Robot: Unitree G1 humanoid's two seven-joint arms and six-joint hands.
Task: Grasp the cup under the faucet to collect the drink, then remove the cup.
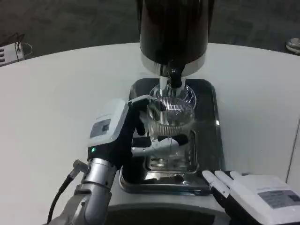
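A clear ribbed cup (169,117) is held above the drip grate of the steel tray (208,140), directly below the black faucet (174,78) of the dark drink dispenser (174,33). My left hand (129,133) wraps the cup from its left side, thumb (159,143) curled round the front and fingers at the rim. At the bottom right my right hand (248,190) hovers above the table by the tray's front corner, fingers stretched out and holding nothing.
The dispenser's chrome base stands at the back of the tray. White table surface spreads to the left and right. A small object (294,45) sits at the far right edge, and cables (14,47) lie at the far left.
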